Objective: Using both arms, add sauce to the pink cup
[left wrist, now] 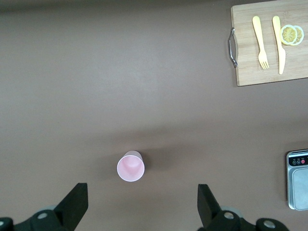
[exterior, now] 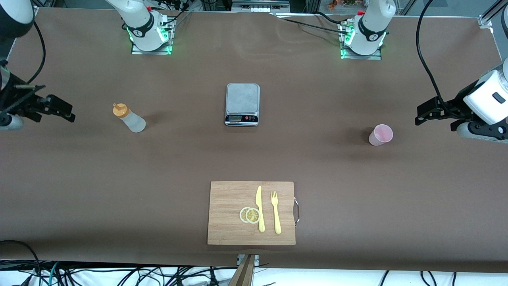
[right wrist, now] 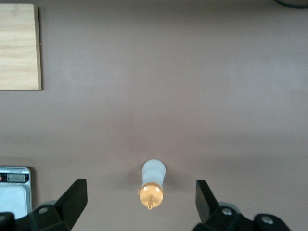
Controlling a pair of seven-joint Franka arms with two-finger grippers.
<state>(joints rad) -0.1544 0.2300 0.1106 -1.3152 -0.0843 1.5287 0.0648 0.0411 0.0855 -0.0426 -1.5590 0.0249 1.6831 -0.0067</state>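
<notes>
**Tools wide and empty at both ends of the surface**

Left tool (exterior: pixel 421 115), black and two-fingered, hangs in the air at the left arm's end of the brown surface (exterior: pixel 79 190), fingers spread wide and holding nothing. Its wrist view shows the small translucent light-pink plastic cup (left wrist: pixel 130 167) standing upright, mouth up, between the two black fingers (left wrist: pixel 72 204) and clear of both. In the front view the cup (exterior: pixel 381 134) stands alone toward that same end.

Right tool (exterior: pixel 65 112), of the same make, hangs at the right arm's end, likewise wide and empty. The small translucent whitish squeeze bottle with an orange cap (exterior: pixel 129 117) stands near it, untouched; in the right wrist view the bottle (right wrist: pixel 152 182) appears between the fingers, nozzle up.

A silver digital kitchen scale (exterior: pixel 242 104) sits mid-surface between bottle and cup. Nearer the front camera lies a rectangular wooden cutting board (exterior: pixel 226 230) carrying a yellow plastic knife (exterior: pixel 260 208), a yellow plastic fork (exterior: pixel 276 212) and two lemon slices (exterior: pixel 250 215).
</notes>
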